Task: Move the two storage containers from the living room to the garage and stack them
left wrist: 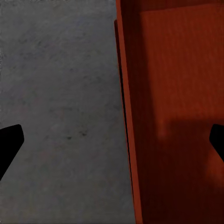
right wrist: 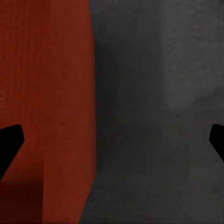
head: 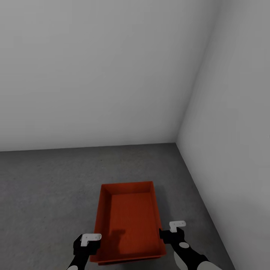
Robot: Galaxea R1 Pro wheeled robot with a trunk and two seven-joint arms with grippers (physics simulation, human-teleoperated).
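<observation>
**Red tubs on the grey floor, a hand at each side**

The left gripper [head: 91,239] sits over the left wall of the storage container [head: 129,221]. In the left wrist view its two dark fingertips [left wrist: 9,142] stand wide apart, released, and the tub's thin left wall [left wrist: 127,140] runs up between them. One tip is over the floor [left wrist: 56,102] and the other is over the tub's ribbed inside. Both tips are cut off by the picture's edges, so you cannot tell if they touch anything.

The tub is orange-red, open on top, and sits on top of a second tub between the two hands. Its near end is partly hidden by the arms.

The right gripper [head: 177,229] is at the tub's right wall. Its fingertips [right wrist: 10,140] are also spread wide, with the wall between them, holding nothing.

The floor [head: 48,187] is rough, speckled dark grey. Two plain pale walls [head: 93,75] meet in a corner just past the tub.
</observation>
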